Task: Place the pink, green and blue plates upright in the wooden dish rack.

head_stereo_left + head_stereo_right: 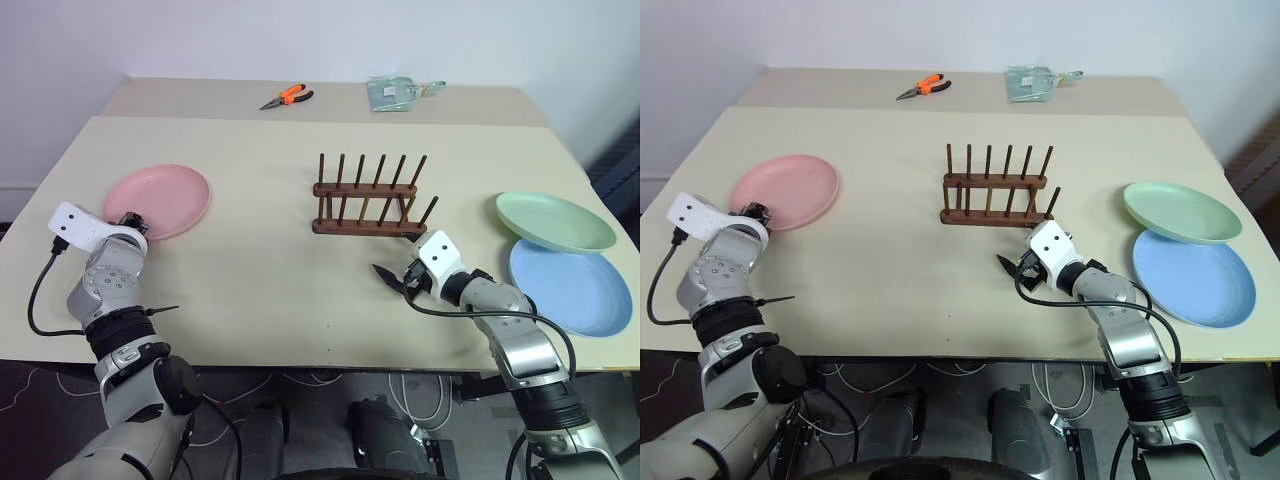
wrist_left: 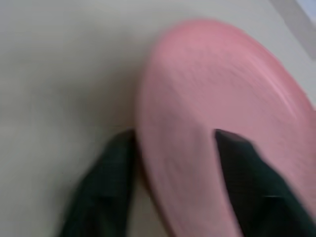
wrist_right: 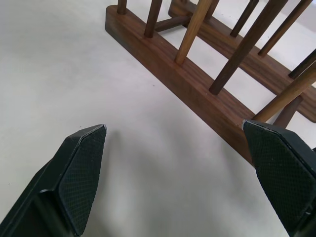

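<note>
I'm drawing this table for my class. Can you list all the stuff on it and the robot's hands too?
Pink plate: one, pink, table's left side.
Green plate: one, mint green, right side, its edge over the blue plate.
Blue plate: one, light blue, right near edge.
Rack: one, dark brown wood, middle, no plates in it.
Pliers: one, orange handles, far side.
Packet: one, pale green, far side.
Left gripper: black, fingers straddling the pink plate's rim.
Right gripper: black, open, beside the rack.

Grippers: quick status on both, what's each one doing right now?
Left gripper: fingers straddle the pink plate rim, closing on it.
Right gripper: open, empty, beside the wooden dish rack.
</note>
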